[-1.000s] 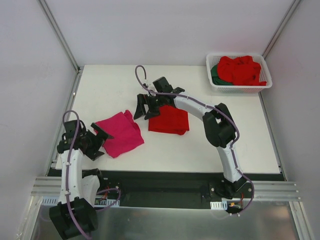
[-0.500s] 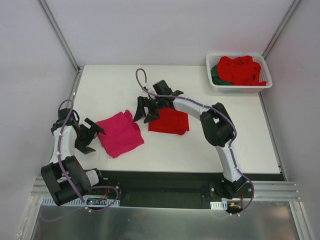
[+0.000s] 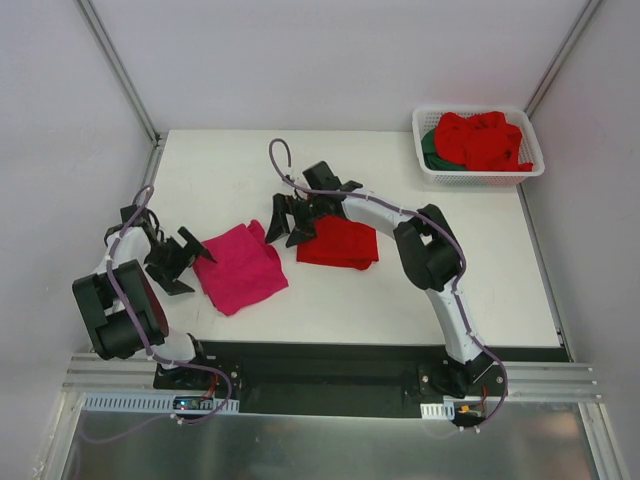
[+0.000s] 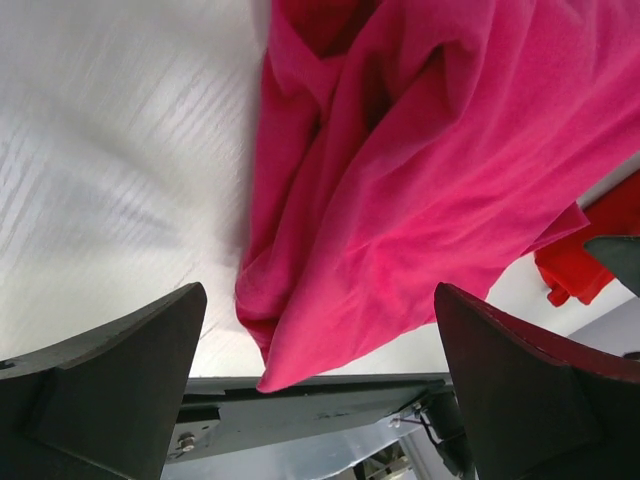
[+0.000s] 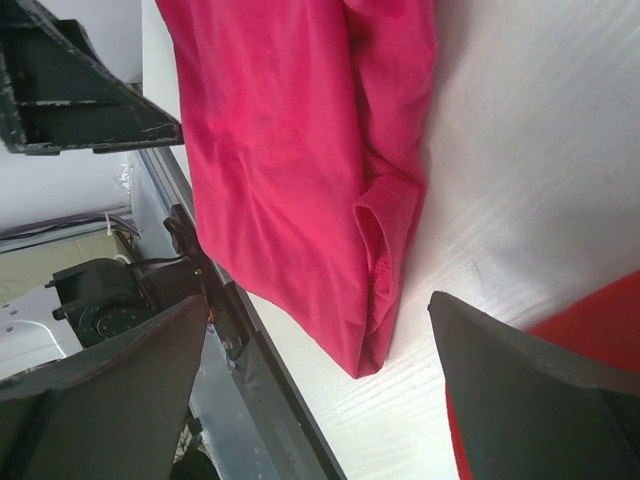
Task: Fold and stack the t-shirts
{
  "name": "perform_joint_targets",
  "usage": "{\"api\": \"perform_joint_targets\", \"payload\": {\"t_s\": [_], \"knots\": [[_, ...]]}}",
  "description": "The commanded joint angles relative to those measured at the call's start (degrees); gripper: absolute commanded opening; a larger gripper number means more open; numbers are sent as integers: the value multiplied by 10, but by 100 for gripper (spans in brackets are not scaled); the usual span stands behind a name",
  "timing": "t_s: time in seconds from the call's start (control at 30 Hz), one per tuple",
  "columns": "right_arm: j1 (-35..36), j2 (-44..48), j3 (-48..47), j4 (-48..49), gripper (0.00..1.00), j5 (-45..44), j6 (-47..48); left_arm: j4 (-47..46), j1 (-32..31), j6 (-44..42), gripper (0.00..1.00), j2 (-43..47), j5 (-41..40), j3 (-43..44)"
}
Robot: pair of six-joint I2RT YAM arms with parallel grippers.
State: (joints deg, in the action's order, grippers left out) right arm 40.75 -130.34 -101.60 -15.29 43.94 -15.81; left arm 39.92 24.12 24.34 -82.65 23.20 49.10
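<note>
Magenta t-shirt [image 3: 240, 266] lies rumpled on the bench [image 3: 480, 270] between my left tool [image 3: 189, 265] and right tool [image 3: 287, 221], both spread wide and empty. I see a folded red t-shirt [image 3: 340, 242] just beside the right one. A white basket [image 3: 480, 177] of shirts [image 3: 485, 138] sits in the far-right corner, with bare bench before it.

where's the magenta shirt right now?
Top view: the magenta t-shirt lies on the table's left half, between the open left claw and the folded red t-shirt.
</note>
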Motion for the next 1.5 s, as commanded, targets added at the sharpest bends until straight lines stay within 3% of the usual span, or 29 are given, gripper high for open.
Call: {"api": "perform_joint_targets", "payload": {"t_s": [0.0, 0.47, 0.9, 1.47], "knots": [[5, -12, -42, -4, 96, 0, 20, -21, 5, -23, 99, -29, 21, 22], [2, -67, -47, 26, 96, 16, 17, -147, -6, -27, 99, -24, 54, -26], [14, -89, -69, 62, 96, 36, 1, -192, -28, -17, 99, -80, 105, -24], [39, -107, -62, 74, 96, 35, -19, -168, -55, -13, 99, -50, 77, -53]]}}
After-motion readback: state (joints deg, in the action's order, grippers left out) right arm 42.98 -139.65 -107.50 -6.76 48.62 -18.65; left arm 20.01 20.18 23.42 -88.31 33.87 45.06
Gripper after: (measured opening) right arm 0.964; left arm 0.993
